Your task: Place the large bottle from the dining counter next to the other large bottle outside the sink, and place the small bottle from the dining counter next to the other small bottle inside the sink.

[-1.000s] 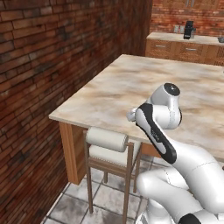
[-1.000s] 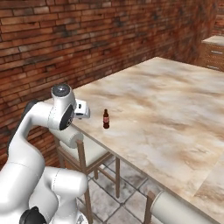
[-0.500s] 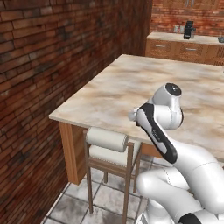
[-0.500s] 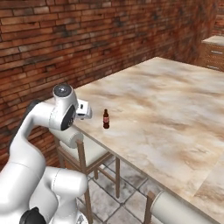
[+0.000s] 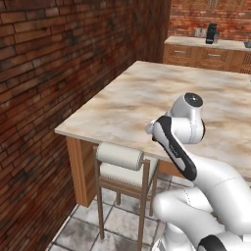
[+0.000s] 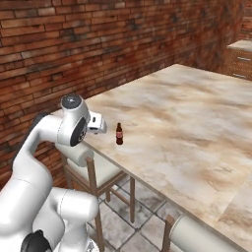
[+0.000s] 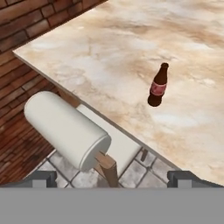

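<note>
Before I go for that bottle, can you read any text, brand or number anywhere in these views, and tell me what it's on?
No readable text anywhere.
Small brown bottle on the dining counter: it carries a red label, too blurred to show any letters.
Dark appliance on the far counter: too small to show any markings.

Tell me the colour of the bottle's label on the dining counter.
Red, on the dark brown bottle; clearest in the hand view.

A small dark brown bottle point(image 7: 158, 85) with a red label stands upright near the front edge of the beige marble-patterned dining counter point(image 7: 131, 39), nothing touching it.
</note>
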Controlling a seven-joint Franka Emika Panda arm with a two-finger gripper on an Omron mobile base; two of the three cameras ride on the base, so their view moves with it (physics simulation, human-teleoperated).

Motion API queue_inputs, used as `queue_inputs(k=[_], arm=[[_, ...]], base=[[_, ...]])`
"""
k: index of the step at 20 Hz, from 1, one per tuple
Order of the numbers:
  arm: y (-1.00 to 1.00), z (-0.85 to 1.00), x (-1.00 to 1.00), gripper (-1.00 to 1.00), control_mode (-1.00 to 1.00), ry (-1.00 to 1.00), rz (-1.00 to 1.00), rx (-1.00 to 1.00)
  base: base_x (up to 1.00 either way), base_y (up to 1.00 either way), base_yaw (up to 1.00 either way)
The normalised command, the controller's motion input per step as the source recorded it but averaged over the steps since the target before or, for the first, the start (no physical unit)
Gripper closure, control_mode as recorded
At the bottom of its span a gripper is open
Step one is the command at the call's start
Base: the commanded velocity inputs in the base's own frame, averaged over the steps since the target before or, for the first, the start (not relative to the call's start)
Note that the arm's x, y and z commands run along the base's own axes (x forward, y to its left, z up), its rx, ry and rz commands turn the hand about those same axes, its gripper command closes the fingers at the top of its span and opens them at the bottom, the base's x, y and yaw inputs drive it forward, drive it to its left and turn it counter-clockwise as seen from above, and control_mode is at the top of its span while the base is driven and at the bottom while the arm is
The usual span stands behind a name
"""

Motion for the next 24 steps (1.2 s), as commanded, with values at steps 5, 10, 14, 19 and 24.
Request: queue_inputs(k=[5, 10, 14, 19, 24], arm=[[-0.01, 0.0, 0.05, -1.0, -1.0, 0.0, -0.07, -0.05], [-0.1, -0.01, 0.0, -1.0, -1.0, 0.0, -0.03, -0.02], [-0.18, -0.03, 0.0, -1.0, -1.0, 0.0, -0.02, -0.03], [-0.19, -0.1, 0.02, -1.0, -1.0, 0.0, -0.01, -0.02], [-0.18, -0.15, 0.06, -1.0, -1.0, 0.0, 0.0, 0.0]], base=[[0.0, 0.0, 0.0], [0.0, 0.0, 0.0], [0.0, 0.0, 0.0], [0.0, 0.0, 0.0], [0.0, 0.0, 0.0]])
